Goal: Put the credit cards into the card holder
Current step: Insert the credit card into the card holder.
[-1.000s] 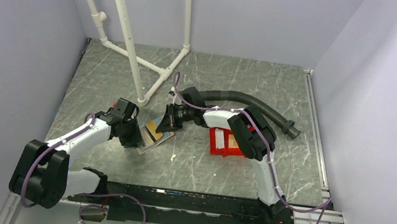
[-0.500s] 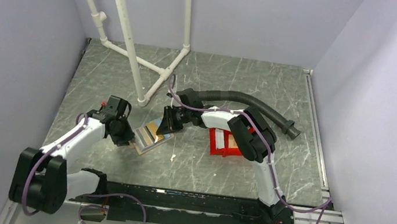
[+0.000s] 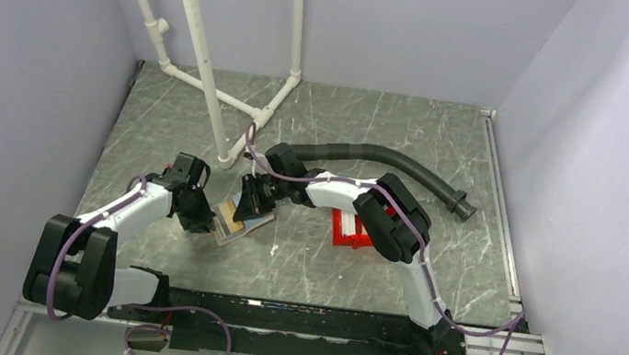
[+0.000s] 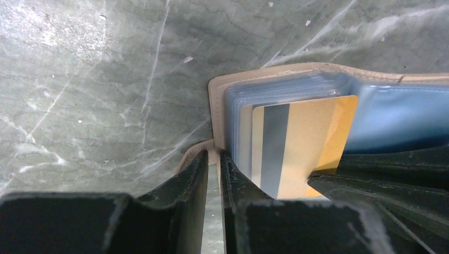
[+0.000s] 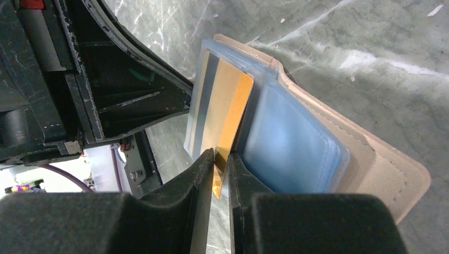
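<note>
The right claw [image 5: 221,159] is pinched narrow on the near corner of a tan-orange card [image 5: 222,100]. The card rests against the clear pockets of the card holder [image 5: 370,159]; whether it sits inside a pocket I cannot tell. The left claw [image 4: 213,159] is closed thin on the holder's beige edge. The open holder is over the bench [image 3: 346,126], with the red bin [image 3: 343,228] to its right.

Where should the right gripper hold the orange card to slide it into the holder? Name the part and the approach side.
Grip the orange card by its free end, clear of the card holder, and come from the side away from the sleeves. The card is thin and flat, so it probably suits a pinch across its faces.
</note>
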